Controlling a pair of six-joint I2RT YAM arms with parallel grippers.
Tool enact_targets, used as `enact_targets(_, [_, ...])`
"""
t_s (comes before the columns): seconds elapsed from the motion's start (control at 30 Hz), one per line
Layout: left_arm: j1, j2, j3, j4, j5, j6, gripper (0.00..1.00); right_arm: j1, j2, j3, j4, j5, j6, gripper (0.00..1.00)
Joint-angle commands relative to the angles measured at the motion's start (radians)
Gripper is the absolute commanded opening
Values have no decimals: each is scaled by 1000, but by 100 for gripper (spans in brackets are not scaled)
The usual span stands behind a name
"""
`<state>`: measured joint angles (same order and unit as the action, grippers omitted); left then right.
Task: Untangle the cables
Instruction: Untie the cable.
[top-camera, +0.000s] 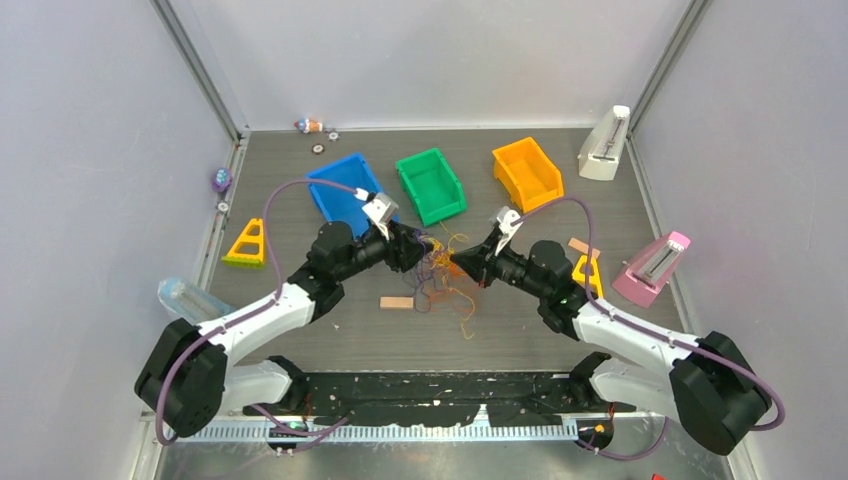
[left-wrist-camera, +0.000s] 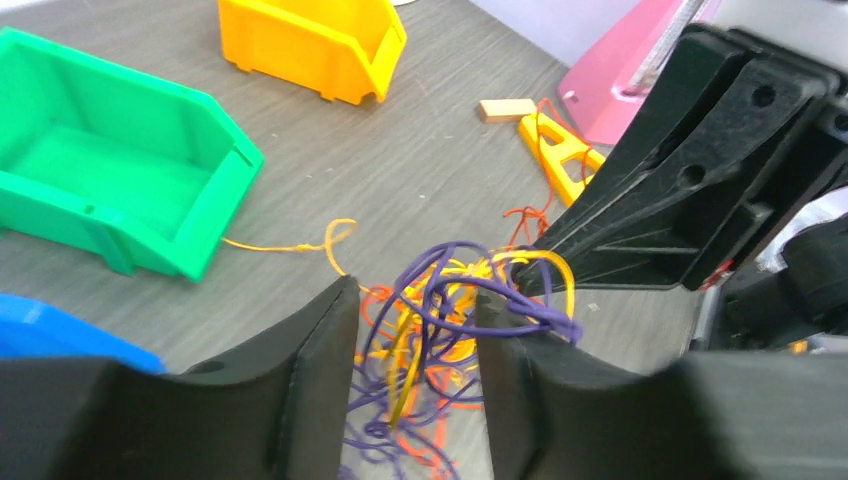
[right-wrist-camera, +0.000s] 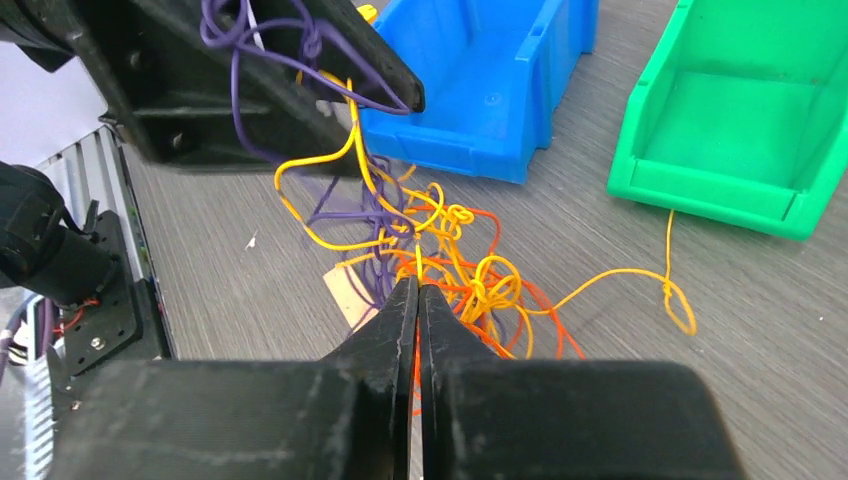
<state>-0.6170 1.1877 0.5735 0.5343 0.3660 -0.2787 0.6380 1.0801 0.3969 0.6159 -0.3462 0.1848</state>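
The cables (top-camera: 441, 276) are a tangle of orange, yellow and purple strands mid-table, between the two arms. My left gripper (top-camera: 418, 246) reaches into the tangle's left side. In the left wrist view its jaws (left-wrist-camera: 418, 295) stand apart with cables (left-wrist-camera: 440, 330) running through the gap, and a purple loop is hooked over the right finger (left-wrist-camera: 520, 350). My right gripper (top-camera: 459, 261) meets the tangle from the right. In the right wrist view it (right-wrist-camera: 418, 286) is shut on a yellow and an orange strand of the cables (right-wrist-camera: 480, 285). Purple loops hang from the left gripper's fingers (right-wrist-camera: 300, 90).
Blue bin (top-camera: 345, 190), green bin (top-camera: 432, 185) and orange bin (top-camera: 527, 172) stand behind the tangle. A wood block (top-camera: 396, 302) lies just left of it. Yellow triangular pieces (top-camera: 247, 243) (top-camera: 588, 275), a pink stand (top-camera: 652, 268) and a white stand (top-camera: 605, 145) sit toward the sides.
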Motion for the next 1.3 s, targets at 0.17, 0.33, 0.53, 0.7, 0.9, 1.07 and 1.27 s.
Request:
enact_targets(0.17, [-1, 69, 68, 9, 50, 12, 75, -14, -100, 121, -186, 69, 112, 5])
enact_targets(0.33, [-3, 121, 106, -7, 108, 4, 81, -20, -123, 208, -283, 54, 151, 5])
enact_targets(0.53, [-2, 191, 141, 36, 229, -47, 82, -21, -133, 279, -322, -5, 185, 5])
enact_targets(0.7, [-2, 218, 132, 159, 337, -99, 69, -22, -92, 323, -325, -138, 227, 5])
enact_targets(0.9, [-1, 224, 126, 188, 360, -102, 5, -21, -98, 323, -349, -149, 225, 5])
enact_targets(1.07, [0, 228, 150, 111, 321, -88, 0, -22, -154, 355, -470, -4, 152, 5])
enact_targets(1.27, [-1, 234, 167, 68, 311, -79, 0, -22, -240, 400, -574, 111, 84, 52])
